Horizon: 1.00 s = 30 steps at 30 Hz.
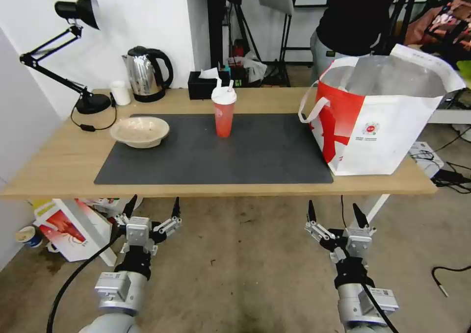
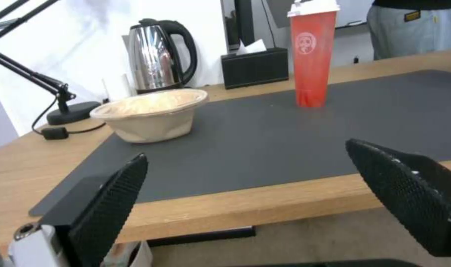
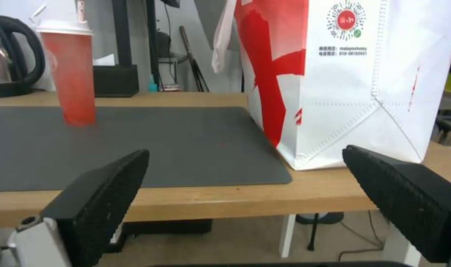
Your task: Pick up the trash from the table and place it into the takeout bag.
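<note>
Both arms reach forward in front of the near edge of the worktop [image 1: 64,171], fingers pointing level toward it. The left end effector [image 1: 152,208] sits in front of the mat's [image 1: 216,151] left part, the right end effector [image 1: 334,213] in front of its right end; each has its fingers spread wide and holds nothing.

On the mat, the beige bowl [image 1: 140,131] rests near the left edge and the red cup [image 1: 223,112], with white lid and straws, stands upright near the far edge, well apart from the bowl. The bag [image 1: 378,112] stands open at the worktop's right end, partly overlapping the mat's right edge, foil lining exposed, one strap hanging on its left side.

The left wrist view shows a round white emblem on the cup [image 2: 312,59]; its detail cannot be read. The right wrist view shows a round red logo on the bag [image 3: 334,85] ringed by dots, with two lines of small print beneath that are too small to read.

Along the far edge stand a black lamp [image 1: 73,53], a small white cup [image 1: 120,92], a kettle [image 1: 146,73] and a black tissue box [image 1: 208,84]. A red-and-white box [image 1: 66,227] lies on the floor under the left end.
</note>
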Tool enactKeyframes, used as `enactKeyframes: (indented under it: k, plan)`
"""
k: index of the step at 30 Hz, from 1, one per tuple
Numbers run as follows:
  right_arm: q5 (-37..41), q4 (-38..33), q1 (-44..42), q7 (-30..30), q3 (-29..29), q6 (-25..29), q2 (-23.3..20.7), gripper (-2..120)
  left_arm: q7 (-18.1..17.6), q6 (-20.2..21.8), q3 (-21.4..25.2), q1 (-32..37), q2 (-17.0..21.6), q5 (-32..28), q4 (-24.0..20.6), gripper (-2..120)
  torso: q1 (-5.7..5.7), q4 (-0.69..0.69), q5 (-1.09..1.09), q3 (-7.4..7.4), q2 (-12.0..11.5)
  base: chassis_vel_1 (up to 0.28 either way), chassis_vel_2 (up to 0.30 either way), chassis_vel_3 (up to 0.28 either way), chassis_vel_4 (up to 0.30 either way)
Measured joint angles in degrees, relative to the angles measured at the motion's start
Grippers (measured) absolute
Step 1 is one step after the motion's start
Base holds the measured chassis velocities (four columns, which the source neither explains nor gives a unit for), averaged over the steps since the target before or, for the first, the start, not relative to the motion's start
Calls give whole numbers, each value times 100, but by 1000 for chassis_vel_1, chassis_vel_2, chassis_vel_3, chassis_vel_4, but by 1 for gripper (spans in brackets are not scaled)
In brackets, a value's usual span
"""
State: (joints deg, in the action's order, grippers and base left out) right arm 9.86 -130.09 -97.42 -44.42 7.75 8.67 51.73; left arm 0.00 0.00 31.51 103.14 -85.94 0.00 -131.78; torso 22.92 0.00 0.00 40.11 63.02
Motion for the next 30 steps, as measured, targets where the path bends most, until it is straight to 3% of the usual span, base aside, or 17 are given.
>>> enactKeyframes:
  k: [13, 20, 23, 26, 30]
  plan:
    - [43, -28, 41, -1, 62, 5, -54, 100, 0, 0, 0, 0, 0, 0, 0, 100, 0, 0, 0, 0, 0, 0, 0, 0, 0]
    - [155, -565, 32, 53, 285, -182, -315, 100, 0, 0, 0, 0, 0, 0, 0, 100, 0, -1, -1, 0, 0, 0, 0, 0, 0]
    - [432, -760, 161, 184, 339, -278, -535, 100, 0, 0, 0, 0, 0, 0, 0, 100, 0, -1, 0, 0, 0, 0, 0, 0, 0]
    - [1455, -1005, 487, 861, 445, -115, -868, 100, 0, 0, 0, 0, 0, 0, 0, 100, 0, 1, 1, 0, 0, 0, 0, 0, 0]
    - [2269, -1266, 913, 1523, 512, 62, -1029, 100, 0, 0, 0, 0, 0, 0, 0, 100, 0, 0, 0, 0, 0, 0, 0, 0, 0]
